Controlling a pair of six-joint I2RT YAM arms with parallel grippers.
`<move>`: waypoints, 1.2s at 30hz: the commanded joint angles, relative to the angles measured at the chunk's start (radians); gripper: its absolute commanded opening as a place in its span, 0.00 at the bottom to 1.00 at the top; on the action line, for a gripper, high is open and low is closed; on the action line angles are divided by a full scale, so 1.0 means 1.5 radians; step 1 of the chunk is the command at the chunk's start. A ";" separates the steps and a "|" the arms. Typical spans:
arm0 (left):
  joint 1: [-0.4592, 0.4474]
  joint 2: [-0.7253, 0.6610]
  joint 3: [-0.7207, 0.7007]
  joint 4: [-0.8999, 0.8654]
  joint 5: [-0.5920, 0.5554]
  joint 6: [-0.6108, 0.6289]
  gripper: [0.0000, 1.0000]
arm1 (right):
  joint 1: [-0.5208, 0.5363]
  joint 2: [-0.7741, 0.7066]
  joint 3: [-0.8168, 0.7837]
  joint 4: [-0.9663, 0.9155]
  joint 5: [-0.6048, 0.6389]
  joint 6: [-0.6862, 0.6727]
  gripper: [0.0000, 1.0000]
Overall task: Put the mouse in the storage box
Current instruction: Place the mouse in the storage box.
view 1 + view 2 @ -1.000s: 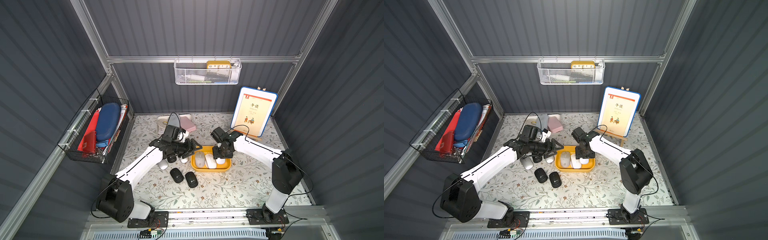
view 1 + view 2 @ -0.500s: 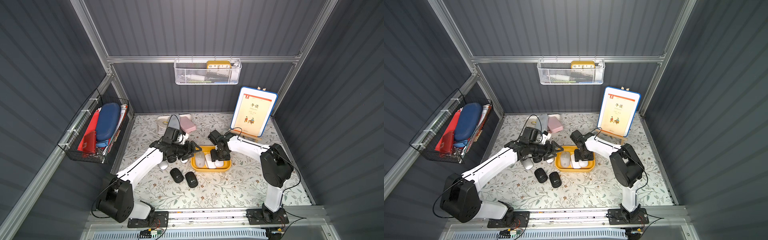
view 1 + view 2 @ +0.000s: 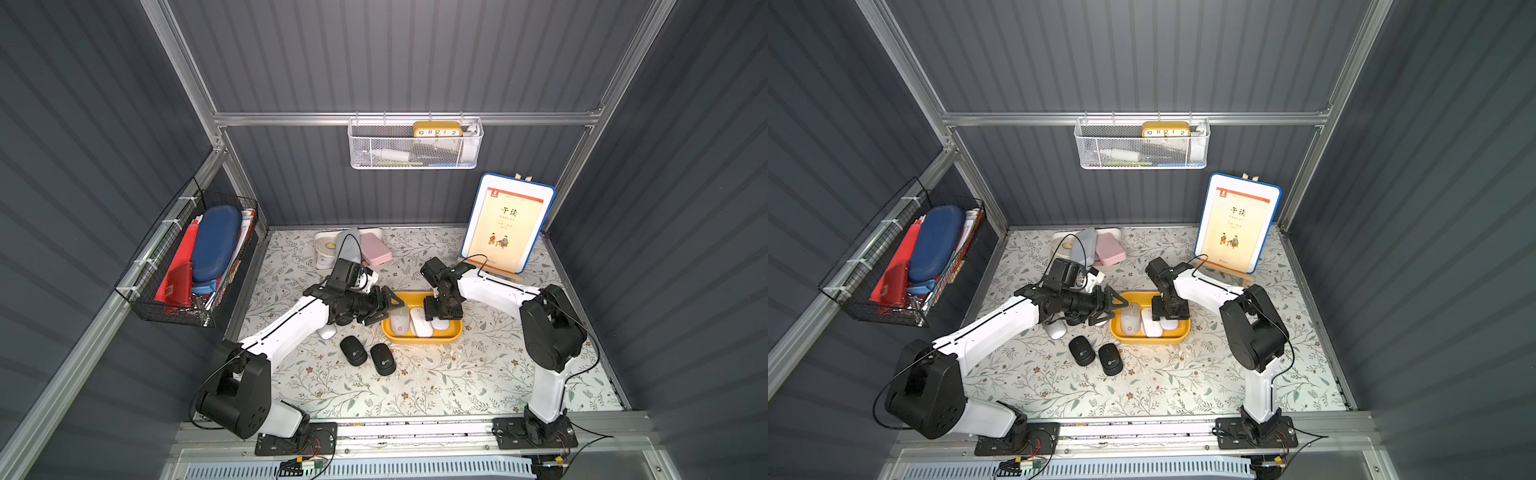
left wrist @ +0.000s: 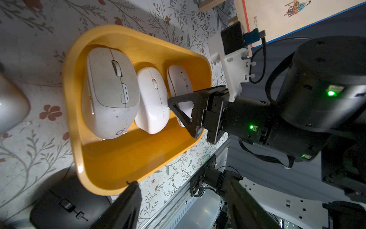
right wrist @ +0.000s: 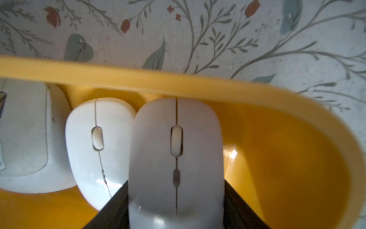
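Now the mouse [image 5: 176, 158] sits inside the storage box [image 4: 118, 158], at the box's end nearest the right arm. Its nose points toward a long wall of the box, and it is just beside a second white mouse [image 4: 152, 101]. A larger off-white mouse [image 4: 110, 93] fills the box's other end. The right pincer [image 3: 440, 316] reaches down into the box, clenched on the mouse's flanks. The left pincer [image 3: 388, 309] hovers released and empty just outside the box's far end. Two black mice [image 3: 353, 351] lie on the tabletop [image 3: 415, 386] near the box.
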 commanded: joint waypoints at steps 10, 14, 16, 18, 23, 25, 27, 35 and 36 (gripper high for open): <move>-0.001 0.000 -0.003 0.001 0.017 0.010 0.72 | -0.002 0.063 0.032 -0.035 -0.012 -0.002 0.68; 0.000 -0.005 0.001 -0.007 0.013 0.014 0.72 | -0.003 0.042 0.023 -0.027 0.000 0.001 0.69; -0.001 -0.008 0.004 -0.014 0.007 0.018 0.72 | -0.002 0.025 0.021 -0.024 0.000 0.002 0.70; 0.000 -0.009 0.011 -0.027 0.000 0.024 0.72 | 0.000 0.005 0.022 -0.024 0.004 0.002 0.73; 0.000 -0.018 0.022 -0.047 -0.013 0.031 0.72 | 0.004 -0.048 0.022 -0.024 0.016 0.005 0.76; 0.000 -0.023 0.026 -0.059 -0.020 0.035 0.72 | 0.006 -0.065 0.027 -0.036 0.025 0.007 0.76; -0.001 -0.032 0.031 -0.080 -0.042 0.035 0.72 | 0.011 -0.086 0.032 -0.049 0.030 0.010 0.75; -0.006 -0.167 -0.106 -0.132 -0.114 -0.087 0.63 | 0.117 -0.185 -0.005 -0.035 0.025 0.027 0.74; -0.018 -0.195 -0.120 -0.165 -0.167 -0.105 0.61 | 0.140 -0.196 -0.020 -0.022 0.021 0.036 0.74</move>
